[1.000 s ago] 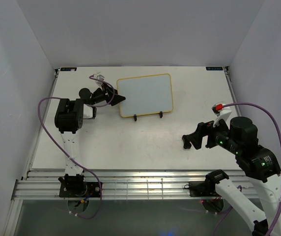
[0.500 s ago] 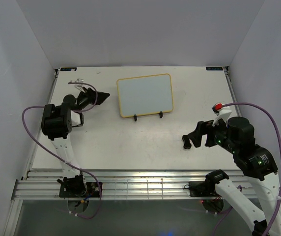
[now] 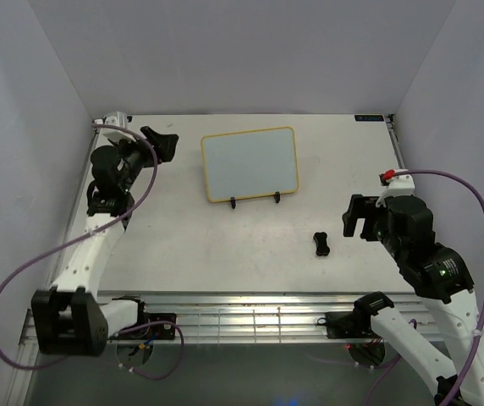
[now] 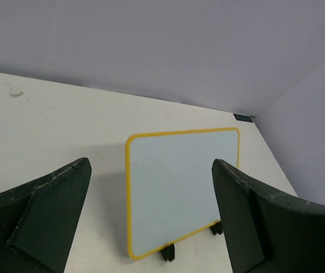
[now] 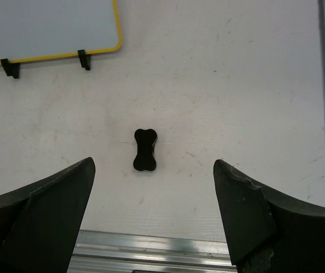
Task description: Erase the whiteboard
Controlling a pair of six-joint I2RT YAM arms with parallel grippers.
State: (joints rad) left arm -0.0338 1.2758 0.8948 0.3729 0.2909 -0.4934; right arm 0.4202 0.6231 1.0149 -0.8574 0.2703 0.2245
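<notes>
The whiteboard [image 3: 250, 163] leans on a black wire stand [image 3: 233, 203] at the back middle of the table; its yellow-framed white face shows no writing. It also shows in the left wrist view as the whiteboard [image 4: 179, 187] and in the right wrist view as the whiteboard [image 5: 49, 28]. The black bone-shaped eraser [image 3: 321, 244] lies loose on the table, right of the board's front. My left gripper [image 3: 166, 144] hangs open near the far left corner, facing the board from a distance. My right gripper [image 3: 349, 216] is open and empty, just right of the eraser [image 5: 145, 149].
An aluminium rail [image 3: 250, 309] runs along the table's near edge and shows below the right fingers [image 5: 49, 210]. White walls close in the back and both sides. Purple cables loop from both arms.
The left arm swung away from the board's left edge to the far left corner. The right gripper drew back to the right, uncovering the eraser on the table.
</notes>
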